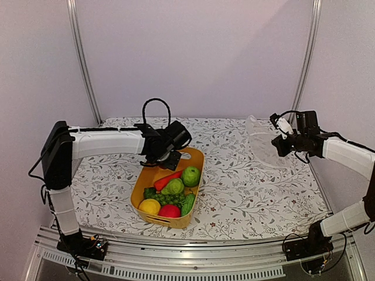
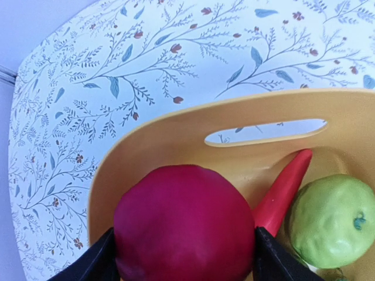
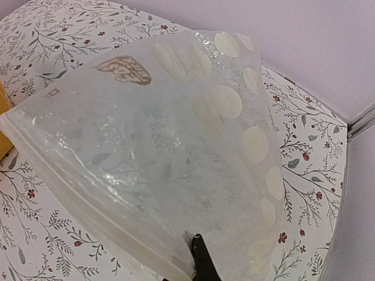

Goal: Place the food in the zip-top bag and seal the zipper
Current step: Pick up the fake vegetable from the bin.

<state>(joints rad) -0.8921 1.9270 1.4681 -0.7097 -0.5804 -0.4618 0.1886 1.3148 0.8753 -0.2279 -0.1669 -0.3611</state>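
Note:
My left gripper (image 1: 166, 153) is over the far end of the yellow basket, shut on a dark red round fruit (image 2: 184, 225) held between its black fingers (image 2: 96, 261). In the basket lie a red chili (image 1: 167, 180), green round fruits (image 1: 191, 175), green grapes (image 1: 167, 199), a yellow fruit (image 1: 149, 206) and a red fruit (image 1: 170, 211). The chili (image 2: 284, 187) and a green fruit (image 2: 331, 219) also show in the left wrist view. My right gripper (image 1: 282, 143) is shut on the clear polka-dot zip-top bag (image 1: 263, 143) and holds it up at the far right. Its zipper strip (image 3: 88, 187) runs along the lower left edge, and one black finger (image 3: 202, 263) pinches the bag (image 3: 176, 134).
The yellow basket (image 1: 198, 159) stands mid-table on a floral cloth (image 1: 252, 193); its handle slot (image 2: 263, 132) shows in the left wrist view. Metal frame posts (image 1: 82, 58) rise at the back corners. The table's far right corner (image 3: 351, 126) lies just behind the bag.

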